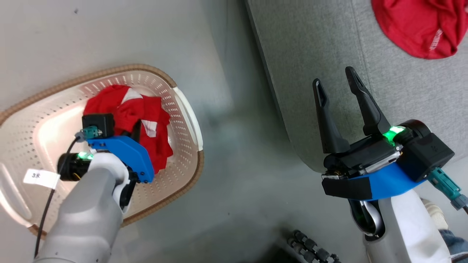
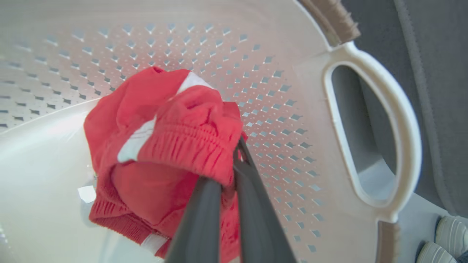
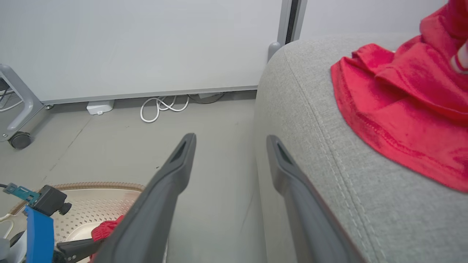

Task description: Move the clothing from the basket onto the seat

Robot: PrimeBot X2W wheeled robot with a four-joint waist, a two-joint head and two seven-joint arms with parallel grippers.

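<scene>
Currently: left gripper (image 2: 226, 164), fingers pinched together on the elastic waistband of red garment (image 1: 126, 109), bundle inside basket (image 1: 44, 120), near its handle-side wall. Right gripper (image 1: 334, 76), fingers spread apart, empty, over edge of seat (image 1: 310, 40). Second red garment (image 1: 416, 25) lying on seat, well apart from right gripper

left gripper (image 1: 136, 128) down in basket (image 1: 191, 124), on clothing (image 1: 126, 106)

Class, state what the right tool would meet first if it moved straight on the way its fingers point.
The right tool would probably meet the rounded edge of the seat: one finger overlaps it, the other the floor. Depth is unclear; it may pass toward the wall.
</scene>
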